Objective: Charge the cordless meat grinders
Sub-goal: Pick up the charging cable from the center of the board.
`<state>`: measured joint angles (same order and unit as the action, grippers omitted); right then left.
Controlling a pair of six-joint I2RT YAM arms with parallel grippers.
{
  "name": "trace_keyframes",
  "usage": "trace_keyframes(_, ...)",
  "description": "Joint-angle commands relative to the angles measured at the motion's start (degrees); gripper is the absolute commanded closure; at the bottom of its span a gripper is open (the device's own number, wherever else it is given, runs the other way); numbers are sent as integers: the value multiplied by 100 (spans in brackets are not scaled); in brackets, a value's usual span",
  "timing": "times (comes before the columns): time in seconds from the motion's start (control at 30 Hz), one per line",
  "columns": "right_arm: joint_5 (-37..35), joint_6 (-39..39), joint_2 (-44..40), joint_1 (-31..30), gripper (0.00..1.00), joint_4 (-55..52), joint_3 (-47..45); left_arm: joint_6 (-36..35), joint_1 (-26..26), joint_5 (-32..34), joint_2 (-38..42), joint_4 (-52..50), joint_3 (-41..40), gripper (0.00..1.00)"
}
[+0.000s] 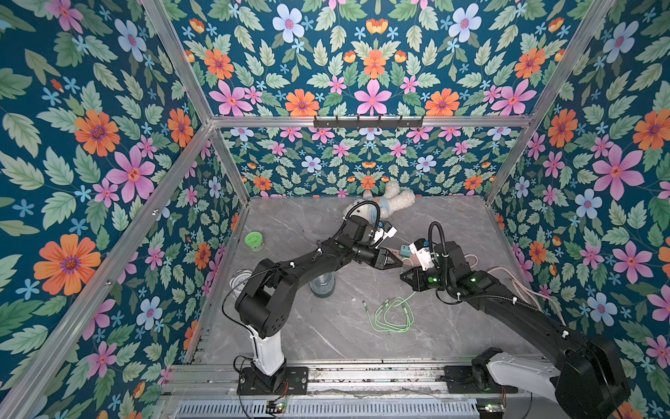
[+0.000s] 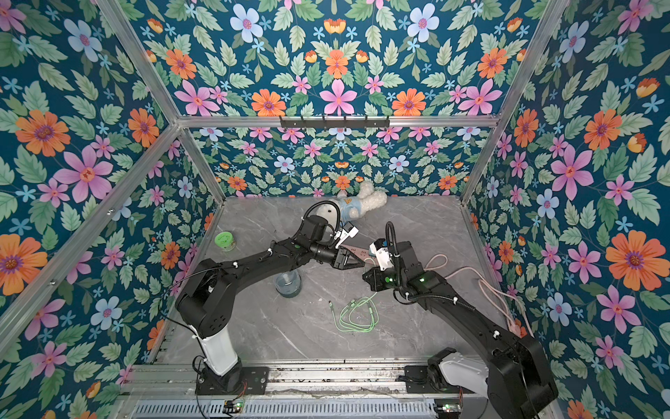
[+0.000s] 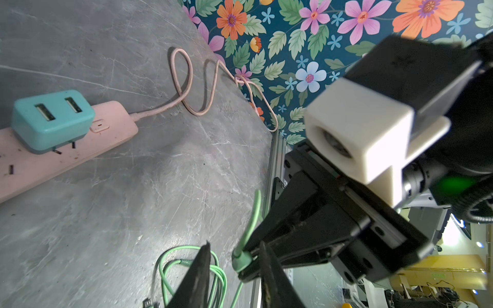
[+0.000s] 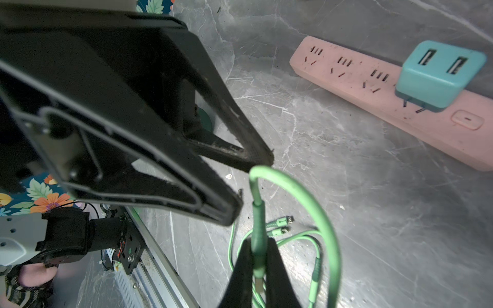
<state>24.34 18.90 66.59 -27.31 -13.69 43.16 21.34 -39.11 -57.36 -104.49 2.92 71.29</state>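
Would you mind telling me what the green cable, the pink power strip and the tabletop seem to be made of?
Green cable: flexible matte jacket, rubber or fine braid, lying in loose loops. Pink power strip: moulded plastic, satin, rounded edges, dark specks. Tabletop: grey with white veins and soft glare, so polished stone or marble-look laminate; I cannot tell which.

both top views look down from high over the near edge of the table (image 1: 326, 337) toward its far edge, almost the same scene. each wrist camera sits close behind its jaws, left gripper (image 3: 234, 242) and right gripper (image 4: 258, 241); both share the pink power strip (image 3: 114, 120), teal charger (image 3: 50, 122) and green cable (image 4: 257, 213).
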Motion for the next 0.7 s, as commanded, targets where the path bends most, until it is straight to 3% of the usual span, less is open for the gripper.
trace_keyframes(0.0, 36, -24, -26, -2, 90, 102, 26, -135, -34, -136, -27, -12, 53, 66)
trace_keyframes(0.33, 200, 35, 43, -1, 88, 218, 9, -204, -96, -269, -164, -109, 228, 100)
trace_keyframes(0.5, 107, 50, 78, -2, 67, 22, 124, -306, -95, -212, -91, -185, 169, 100)
trace_keyframes(0.67, 106, -61, 203, 6, 63, -372, 357, -439, -91, -205, -11, -203, 155, 100)
